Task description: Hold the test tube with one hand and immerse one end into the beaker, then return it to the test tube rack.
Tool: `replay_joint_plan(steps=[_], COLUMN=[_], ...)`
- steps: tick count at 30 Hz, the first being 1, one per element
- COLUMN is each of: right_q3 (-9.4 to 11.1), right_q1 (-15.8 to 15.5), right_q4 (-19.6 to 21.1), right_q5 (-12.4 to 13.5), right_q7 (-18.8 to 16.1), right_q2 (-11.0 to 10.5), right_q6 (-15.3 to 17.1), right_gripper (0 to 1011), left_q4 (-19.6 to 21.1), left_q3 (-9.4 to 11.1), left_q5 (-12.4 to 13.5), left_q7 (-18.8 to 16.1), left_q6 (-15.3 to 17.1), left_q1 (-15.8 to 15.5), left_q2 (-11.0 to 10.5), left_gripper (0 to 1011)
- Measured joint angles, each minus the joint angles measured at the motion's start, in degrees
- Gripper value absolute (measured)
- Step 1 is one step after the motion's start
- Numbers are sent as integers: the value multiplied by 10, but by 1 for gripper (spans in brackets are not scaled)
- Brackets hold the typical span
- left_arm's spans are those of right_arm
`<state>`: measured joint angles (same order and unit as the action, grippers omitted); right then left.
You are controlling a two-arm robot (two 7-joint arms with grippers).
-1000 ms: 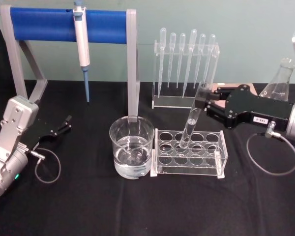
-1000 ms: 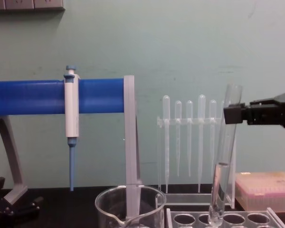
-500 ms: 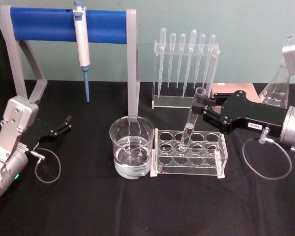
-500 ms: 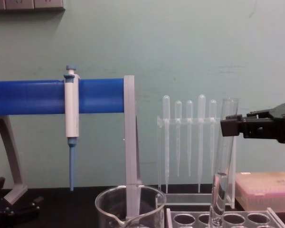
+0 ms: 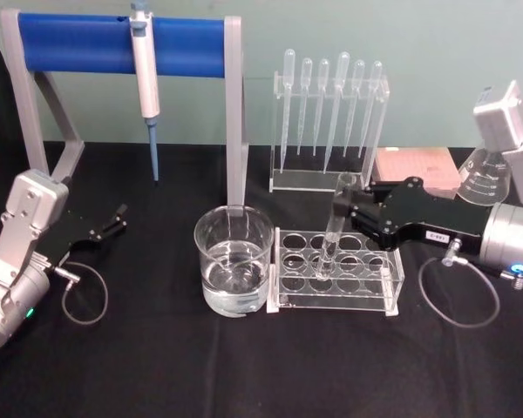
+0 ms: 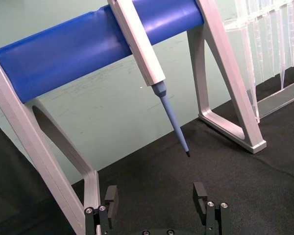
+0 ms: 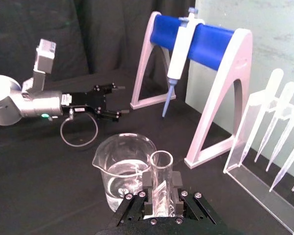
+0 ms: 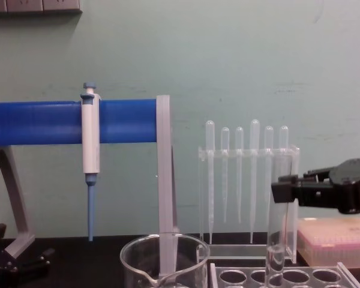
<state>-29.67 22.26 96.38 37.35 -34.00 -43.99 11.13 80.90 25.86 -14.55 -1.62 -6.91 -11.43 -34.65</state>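
Black cloth over the table (image 5: pixel 157 374), pale green wall behind. Right gripper (image 5: pixel 342 207) clamped on the test tube (image 5: pixel 333 228) just under its rim, jaws closed tight on the glass, tube near upright with its round end down in a hole of the clear rack (image 5: pixel 336 270). Seen from the right wrist, open mouth of the tube poking up between the fingers (image 7: pixel 177 182). Beaker (image 5: pixel 234 270) with water standing just left of the rack, touching or nearly so.

Thin glass, smooth and stiff, light in the hand by the look of it: likely slippery, likely to crack under a hard squeeze or a knock on the rack's edge. Best held high near the rim, as now, leaving the long lower end free to dip.

Left gripper (image 5: pixel 112 220) parked at the left, resting low over the cloth, jaws spread wide, nothing in them.

Count: one tube, one beaker, one rack, six pipettes (image 5: pixel 331 109) in the far stand, one micropipette (image 5: pixel 145 83) hanging on the blue bar, one flask (image 5: pixel 486 174) far right.
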Motion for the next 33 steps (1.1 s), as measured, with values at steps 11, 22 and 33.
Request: replay_joint_plan(steps=[11,22,33], right_q3=[-8,-9,-9], right_q1=[2,2,2], right_q4=[-20,-21,-20], right_q5=[-21,-22,-22], right_q7=[-2,-3,-3], right_q2=[18,19,18], right_q6=[4,5,5], right_gripper=[221,241,572], left_q4=[0,0,0], left_q3=[0,0,0], left_q5=[0,0,0], left_q7=[0,0,0], left_q6=[0,0,0], left_q1=[0,0,0], left_q2=[0,0,0], left_gripper=[1000,1000,1000])
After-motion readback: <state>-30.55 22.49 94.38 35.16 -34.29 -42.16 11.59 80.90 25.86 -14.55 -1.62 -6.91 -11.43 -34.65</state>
